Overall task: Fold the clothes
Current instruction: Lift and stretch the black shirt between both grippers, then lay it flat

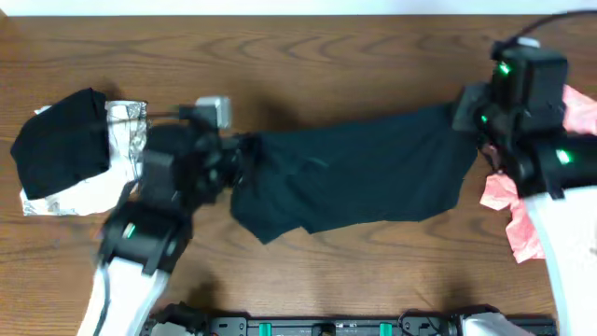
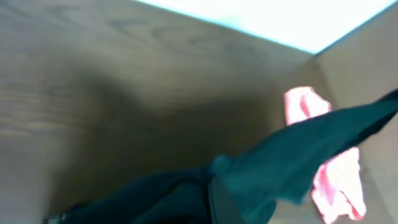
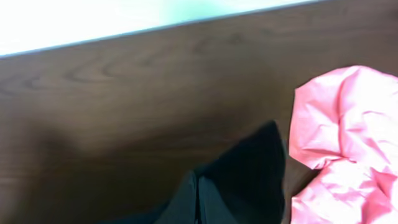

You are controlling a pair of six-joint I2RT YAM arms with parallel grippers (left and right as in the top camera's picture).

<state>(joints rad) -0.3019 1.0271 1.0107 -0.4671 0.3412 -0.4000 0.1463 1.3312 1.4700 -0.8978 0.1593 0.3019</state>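
While the black T-shirt (image 1: 354, 177) stretches across the worktop (image 1: 308, 56), the left pincer (image 1: 246, 155) and the right pincer (image 1: 465, 117) each grasp 1 end; a pink garment (image 1: 522, 233) lies nearby

Left arm (image 1: 149, 201) and right arm (image 1: 527, 103): black housings, white lower links; small green lights (image 1: 505, 68); black cable (image 1: 560, 19) above the right.

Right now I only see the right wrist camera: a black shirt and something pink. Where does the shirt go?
Observer: The shirt stretches across the table to the left arm, which holds its other end.
Operator: Any more clothes?
Observer: Yes, another black one lies on a patterned one, far left.
Operator: And on my side?
Observer: The pink one continues under the right arm, toward the front edge.
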